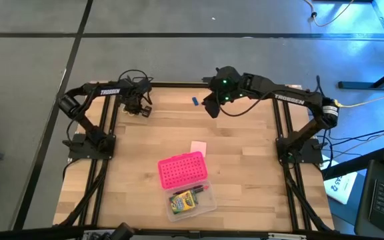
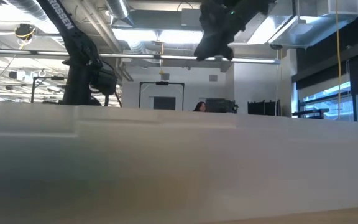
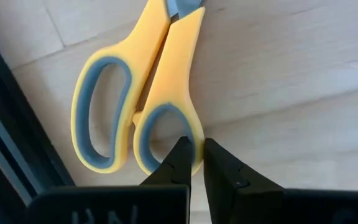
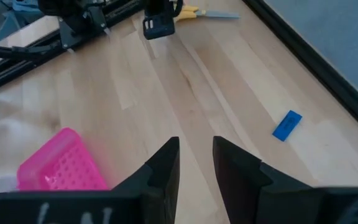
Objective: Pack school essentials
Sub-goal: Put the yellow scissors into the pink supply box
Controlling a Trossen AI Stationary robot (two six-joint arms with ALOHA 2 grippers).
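Note:
The yellow-handled scissors lie flat on the wooden table at its far left, and my left gripper stands over them, pointing down, shut on one handle loop. My right gripper hangs open high over the table's far middle with nothing between its fingers. A tiny blue piece lies on the wood just left of it. A pale pink pad lies mid-table. The yellow-green crayon box lies in the clear half of the pink dotted box. My left gripper pinches the rim of the smaller handle loop of the scissors, at its end farthest from the blades. One finger stands inside the loop and the other outside it. The fingers come from above, pointing down. The scissors lie flat on the table.
The table's dark frame rails run close beside the scissors. A bare stretch of wood lies between the two arms. In the low view a blurred pale wall fills the lower picture.

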